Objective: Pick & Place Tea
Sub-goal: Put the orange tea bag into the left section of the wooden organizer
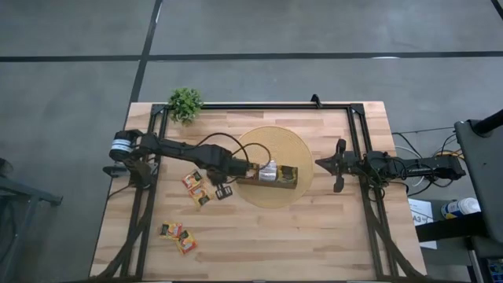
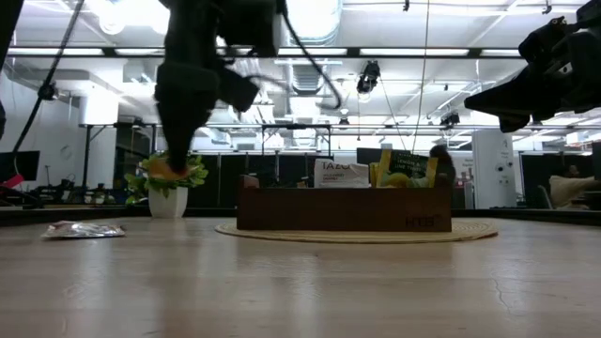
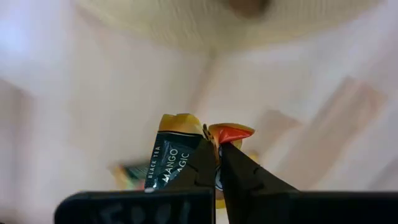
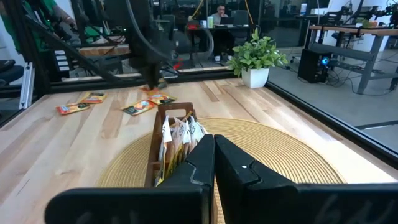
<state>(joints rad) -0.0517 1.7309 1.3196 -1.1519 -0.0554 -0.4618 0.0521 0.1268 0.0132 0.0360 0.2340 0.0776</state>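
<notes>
Only the left wrist view shows the left gripper (image 3: 217, 155) pinching a tea sachet (image 3: 177, 152).

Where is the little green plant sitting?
In the high view the small potted plant stands at the table's far left corner, behind the left arm. It is apart from the round woven mat and the brown box.

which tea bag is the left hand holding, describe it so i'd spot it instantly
Start at the round woven mat with the wooden box. Just off the box's end, the left hand pinches one sachet: dark green, yellow-topped, lifted, unlike the sachets lying flat on the table.
</notes>
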